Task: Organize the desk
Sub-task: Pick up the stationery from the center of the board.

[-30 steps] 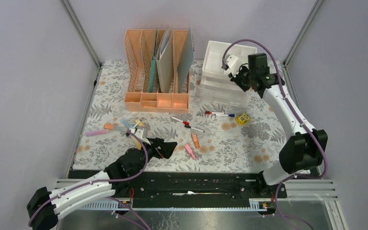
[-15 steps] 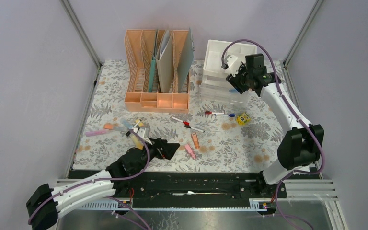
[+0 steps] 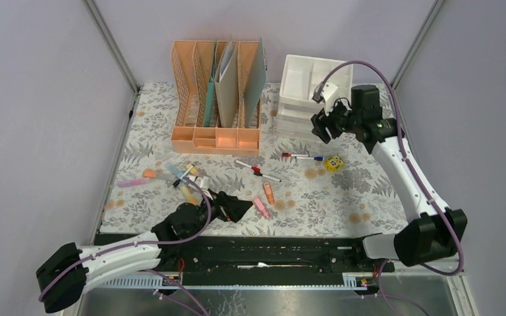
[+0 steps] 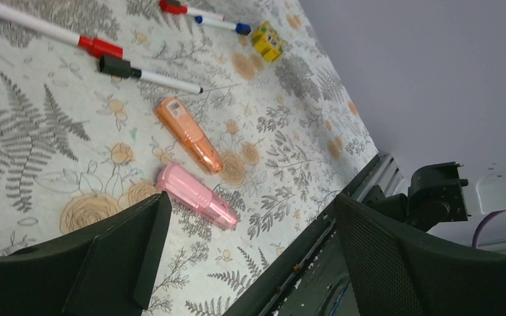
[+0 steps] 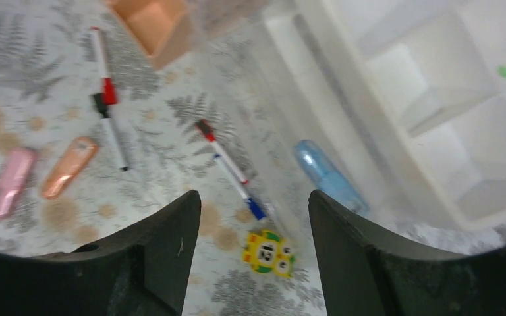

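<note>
The fern-printed counter (image 3: pixel 342 191) spreads across the cell ahead of both arm bases, with loose markers (image 3: pixel 257 170) lying on it. Low over its near edge, the left claw (image 3: pixel 240 209) gapes wide and empty beside a pink highlighter (image 4: pixel 197 196). The right claw (image 5: pixel 250 204) hangs by the white drawer unit (image 3: pixel 296 85) with its jaws apart, holding nothing.

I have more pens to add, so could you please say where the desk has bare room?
The desk is bare at its near right, between the yellow block and the front edge, and left of the file rack. The marker pile by the left gripper is crowded.
</note>
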### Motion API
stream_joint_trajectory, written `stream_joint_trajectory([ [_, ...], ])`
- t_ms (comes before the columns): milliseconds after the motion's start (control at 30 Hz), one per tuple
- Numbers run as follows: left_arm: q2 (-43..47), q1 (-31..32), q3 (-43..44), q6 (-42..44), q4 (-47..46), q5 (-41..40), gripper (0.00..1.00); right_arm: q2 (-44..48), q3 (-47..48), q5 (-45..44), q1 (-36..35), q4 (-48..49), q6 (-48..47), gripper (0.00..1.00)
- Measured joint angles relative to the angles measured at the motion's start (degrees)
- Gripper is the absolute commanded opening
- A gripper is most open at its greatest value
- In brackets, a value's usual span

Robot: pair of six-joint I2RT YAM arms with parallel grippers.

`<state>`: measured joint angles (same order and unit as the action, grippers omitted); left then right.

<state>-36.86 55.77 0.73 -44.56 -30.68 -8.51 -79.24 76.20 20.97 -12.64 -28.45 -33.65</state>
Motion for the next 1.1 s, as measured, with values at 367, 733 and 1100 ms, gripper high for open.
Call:
stream_joint_trajectory([
  [367,-14.71,0.02,10.69,-10.29,12.57,-2.51,0.99,14.58,-17.84,21.00,-0.02,0.94,5.27,0.87],
  [733,-41.42,7.04,38.82,-25.49,43.06,-15.54,0.92,20.96,-24.46,22.64,4.46,5.03,6.08,0.90],
  [1100,-59.78,11.85,56.04,-30.53,60.22,-21.75,0.84,21.05,-24.74,22.64,4.57,5.68,6.56,0.92],
])
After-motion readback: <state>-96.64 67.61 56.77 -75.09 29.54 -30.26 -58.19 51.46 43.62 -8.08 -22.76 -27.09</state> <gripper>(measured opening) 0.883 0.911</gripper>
